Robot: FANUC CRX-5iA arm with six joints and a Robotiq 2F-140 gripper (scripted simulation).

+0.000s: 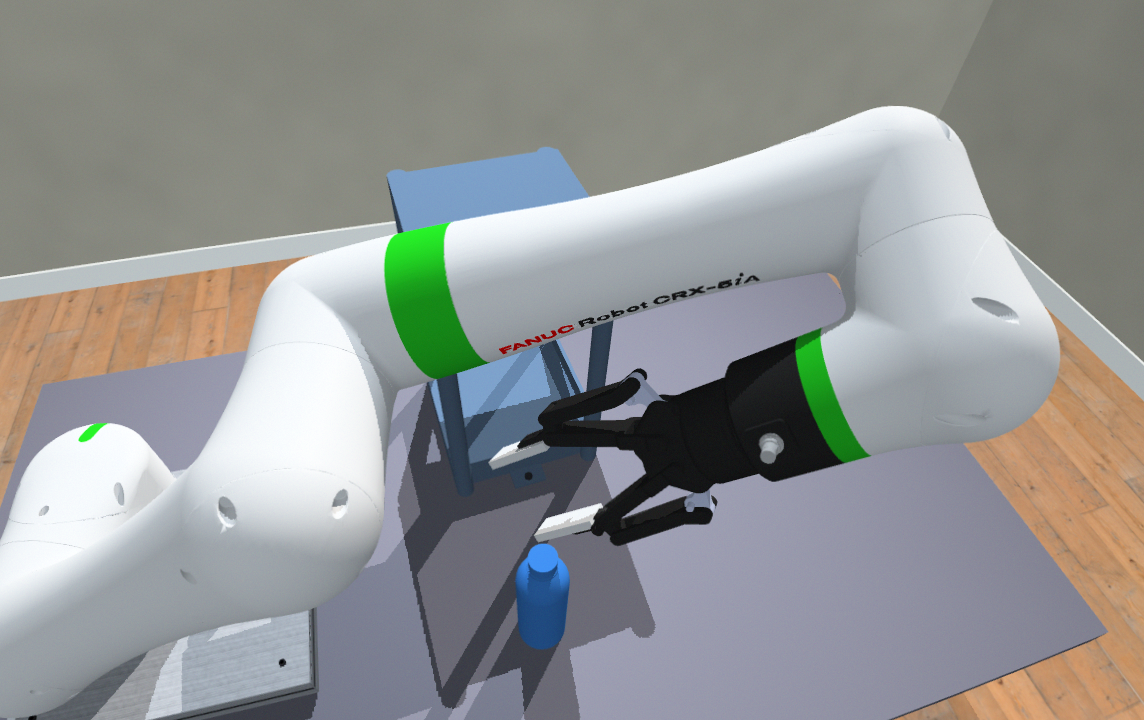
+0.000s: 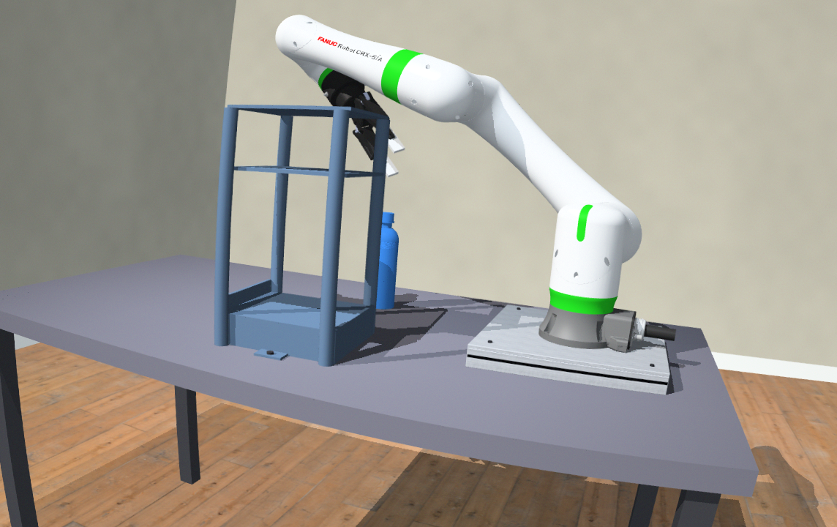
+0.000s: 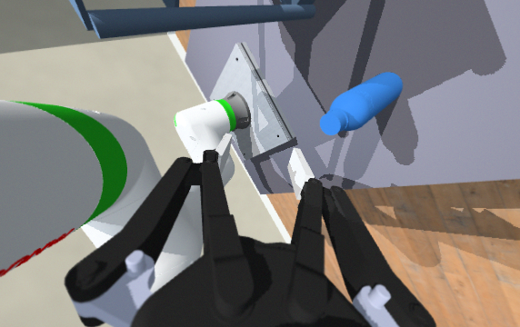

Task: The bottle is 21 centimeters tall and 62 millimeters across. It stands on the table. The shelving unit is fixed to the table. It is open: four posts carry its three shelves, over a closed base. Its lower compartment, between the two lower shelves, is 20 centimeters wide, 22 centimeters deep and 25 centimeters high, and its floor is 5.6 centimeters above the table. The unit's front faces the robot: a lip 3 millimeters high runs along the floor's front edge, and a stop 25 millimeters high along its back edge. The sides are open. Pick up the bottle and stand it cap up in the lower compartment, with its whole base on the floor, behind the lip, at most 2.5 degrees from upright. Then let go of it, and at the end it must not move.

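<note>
Table [image 2: 146, 307]: one bottle [image 1: 542, 598], one shelving unit [image 2: 297, 229]; two fingers [image 1: 512, 458] spread, empty.

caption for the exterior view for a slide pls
Open, empty gripper tilted beside the shelving unit's top, high above the blue bottle standing upright on the table behind the unit.

Bright, even light; sharp jagged-edged shadows across the table [image 1: 827, 582]; curved distortion at exterior edges.
</note>
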